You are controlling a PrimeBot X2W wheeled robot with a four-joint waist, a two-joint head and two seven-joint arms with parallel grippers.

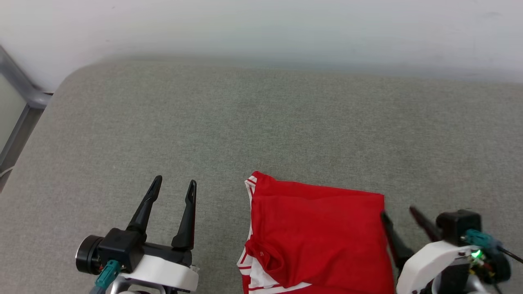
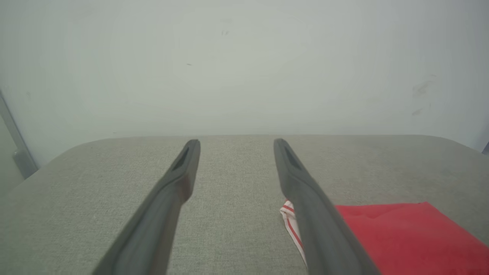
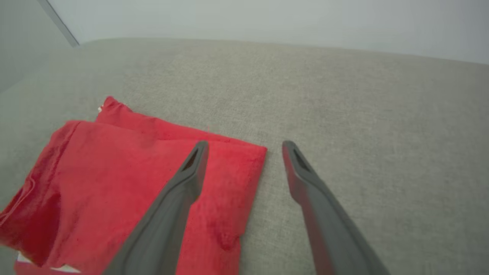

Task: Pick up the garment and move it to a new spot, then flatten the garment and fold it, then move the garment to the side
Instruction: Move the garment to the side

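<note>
Garment [image 1: 318, 237] folded, near right on table [image 1: 261, 122]. Left tool [image 1: 175, 180] spread, empty; right tool [image 1: 397, 212] spread at garment's right edge. Risk: single-layer pinch unfolds it during side move.

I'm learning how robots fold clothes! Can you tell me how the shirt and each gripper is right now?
Shirt: folded, lying on the grey pad.
Left gripper: open, empty, beside the shirt, apart from it.
Right gripper: open, empty, one finger over the shirt's edge, the other over the pad.
</note>
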